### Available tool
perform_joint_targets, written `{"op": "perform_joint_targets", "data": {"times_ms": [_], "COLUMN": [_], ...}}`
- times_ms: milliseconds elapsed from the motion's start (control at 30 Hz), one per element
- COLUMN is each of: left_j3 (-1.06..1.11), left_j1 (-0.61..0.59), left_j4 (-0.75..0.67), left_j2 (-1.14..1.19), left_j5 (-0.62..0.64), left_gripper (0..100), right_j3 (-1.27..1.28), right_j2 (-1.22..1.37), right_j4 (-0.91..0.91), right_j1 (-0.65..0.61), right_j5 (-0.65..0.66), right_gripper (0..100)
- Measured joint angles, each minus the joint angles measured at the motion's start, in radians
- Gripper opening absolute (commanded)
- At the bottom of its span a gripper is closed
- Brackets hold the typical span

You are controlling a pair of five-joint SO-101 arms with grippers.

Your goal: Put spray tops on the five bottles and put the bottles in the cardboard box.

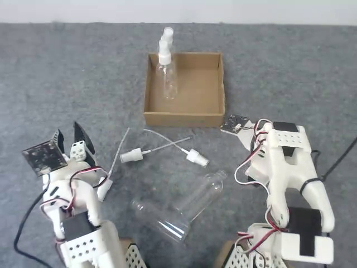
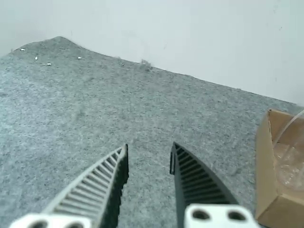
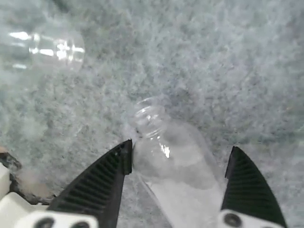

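Left gripper (image 2: 149, 146) hangs part open and empty, front-left of the cardboard box (image 1: 184, 118). Loose spray tops (image 1: 134, 155) and two uncapped bottles (image 1: 162, 220) lie before the box. Right gripper (image 3: 181, 146) gapes wide, straddling one bottle's neck, not gripping it.

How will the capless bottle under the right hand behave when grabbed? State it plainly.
The bottle lies on its side on the carpet, so it would probably roll if nudged. It looks clear, thin-walled and empty, so it is likely light and apt to dent under a hard squeeze. Its smooth wall may slip in the open right hand.
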Motion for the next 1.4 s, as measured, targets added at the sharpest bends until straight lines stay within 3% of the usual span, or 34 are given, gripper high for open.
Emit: {"op": "perform_joint_targets", "data": {"times_ms": [100,367,633,833,1200,1400], "left_j3": [0.000,0.000,0.000,0.000,0.000,0.000], "left_j1": [0.000,0.000,0.000,0.000,0.000,0.000], "left_j4": [0.000,0.000,0.000,0.000,0.000,0.000], "left_j2": [0.000,0.000,0.000,0.000,0.000,0.000], "left_j5": [0.000,0.000,0.000,0.000,0.000,0.000], "left_gripper": [14,14,14,14,14,14], "right_j3": [0.000,0.000,0.000,0.000,0.000,0.000], "right_j2": [0.000,0.000,0.000,0.000,0.000,0.000], "right_j4": [0.000,0.000,0.000,-0.014,-0.054,-0.054], "right_j1": [0.012,0.061,0.091,0.091,0.091,0.055], "right_j5": [0.034,0.163,0.219,0.221,0.097,-0.078], "right_gripper": [37.0,29.5,28.7,18.0,18.8,18.8]}}
